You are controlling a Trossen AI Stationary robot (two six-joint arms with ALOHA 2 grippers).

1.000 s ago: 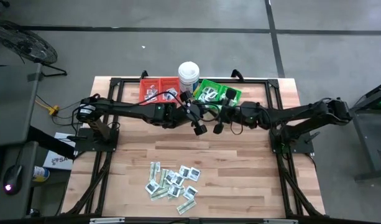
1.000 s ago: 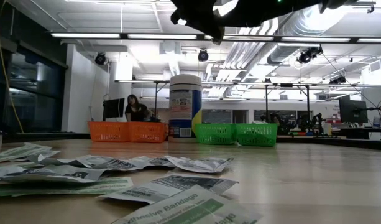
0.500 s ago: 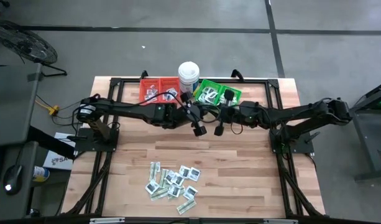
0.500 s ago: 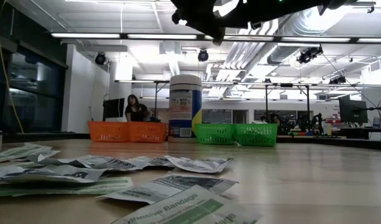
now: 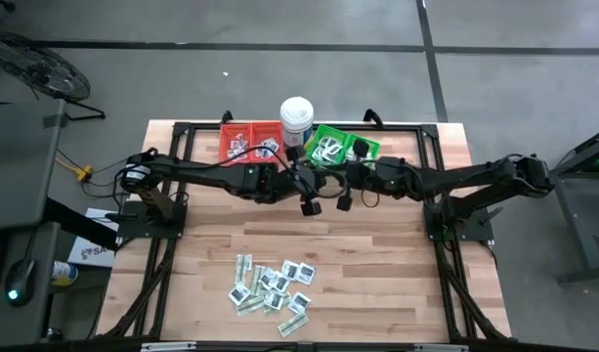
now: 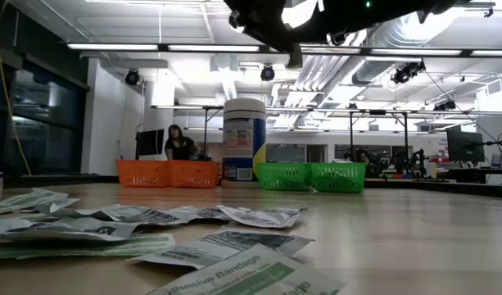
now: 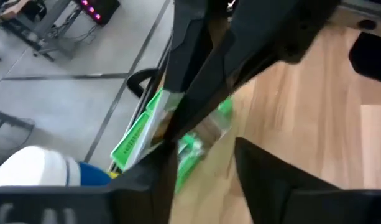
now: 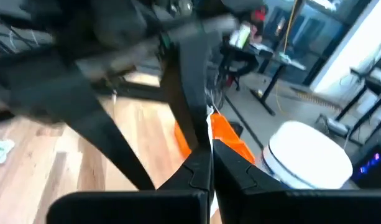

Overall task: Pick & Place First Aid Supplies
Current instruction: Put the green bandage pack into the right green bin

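We take the white tub [image 5: 296, 115] at the far edge of the wooden table [image 5: 397, 254] as our landmark. The red bin [image 5: 242, 143] sits just to its left, the green bin [image 5: 334, 147] just to its right. The first aid supplies [image 5: 272, 287] lie in a loose pile well in front of the tub, near the table's front edge. Both arms meet just in front of the tub, raised above the table. We see the left gripper [image 5: 308, 200] with fingers apart, holding nothing. We see the right gripper [image 5: 344, 199] with fingers pressed together, holding a thin packet
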